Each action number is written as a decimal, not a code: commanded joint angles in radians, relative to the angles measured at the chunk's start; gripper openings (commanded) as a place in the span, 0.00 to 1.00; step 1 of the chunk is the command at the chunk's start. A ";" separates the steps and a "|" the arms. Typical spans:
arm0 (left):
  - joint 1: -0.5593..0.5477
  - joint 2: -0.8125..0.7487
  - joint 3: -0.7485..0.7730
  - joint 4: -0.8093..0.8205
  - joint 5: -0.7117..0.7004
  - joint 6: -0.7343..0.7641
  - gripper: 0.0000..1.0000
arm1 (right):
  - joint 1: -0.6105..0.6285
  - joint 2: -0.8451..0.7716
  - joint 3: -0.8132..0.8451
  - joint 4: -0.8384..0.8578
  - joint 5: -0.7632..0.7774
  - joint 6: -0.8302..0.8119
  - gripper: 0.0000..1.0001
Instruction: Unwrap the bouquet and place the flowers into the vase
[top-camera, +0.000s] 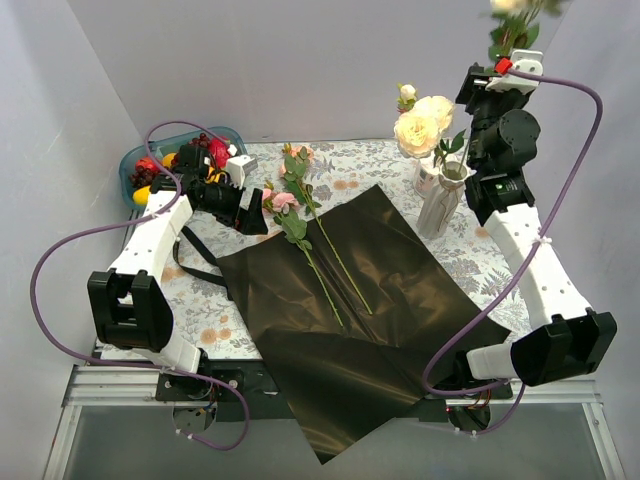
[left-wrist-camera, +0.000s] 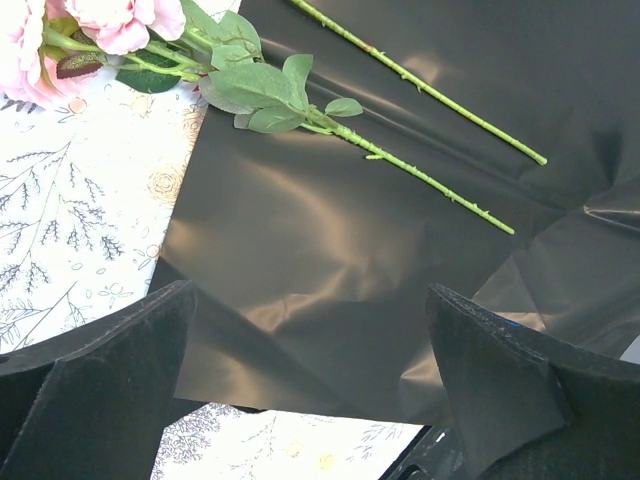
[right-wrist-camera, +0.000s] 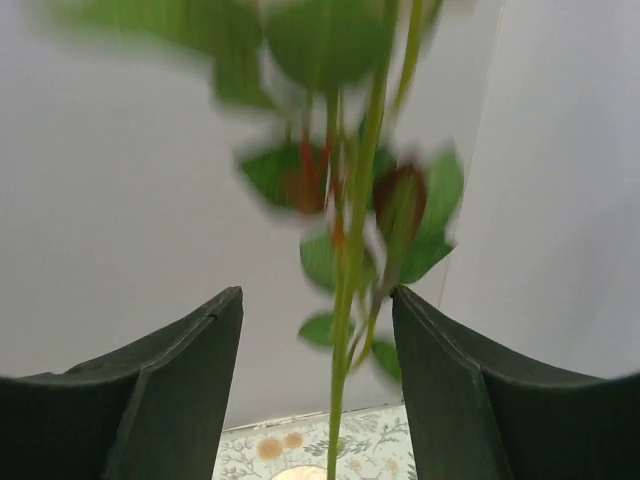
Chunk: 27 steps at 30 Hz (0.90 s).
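From above, the unwrapped black paper (top-camera: 370, 290) is seen spread over the table's (top-camera: 470, 265) middle and near edge, with two pink flowers (top-camera: 293, 222) laid across its far left part. The vase (top-camera: 438, 205), holding cream roses (top-camera: 424, 125), stands near the right edge. In the left wrist view, the left gripper (left-wrist-camera: 310, 288) is spread wide above the paper. In the right wrist view, the right gripper (right-wrist-camera: 316, 292) is parted, and a blurred stem (right-wrist-camera: 350, 250) stands between its fingers with a gap on either side.

Bright even light, sheen on black paper (left-wrist-camera: 300, 260), leaves (right-wrist-camera: 320, 35) blurred
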<state>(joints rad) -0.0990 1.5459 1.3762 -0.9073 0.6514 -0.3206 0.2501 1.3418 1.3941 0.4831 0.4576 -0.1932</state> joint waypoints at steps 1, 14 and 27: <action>0.008 -0.052 0.031 -0.002 0.014 -0.006 0.98 | -0.002 -0.007 0.118 -0.162 0.053 0.023 0.69; 0.008 -0.109 0.029 -0.024 -0.002 0.002 0.98 | 0.009 -0.053 0.270 -0.496 -0.077 0.169 0.67; 0.008 -0.106 0.052 -0.018 0.004 -0.031 0.98 | 0.230 0.074 0.862 -0.563 -0.354 0.042 0.84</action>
<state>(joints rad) -0.0971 1.4761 1.3830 -0.9241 0.6437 -0.3374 0.3916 1.4193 2.2032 -0.0906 0.1333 -0.0532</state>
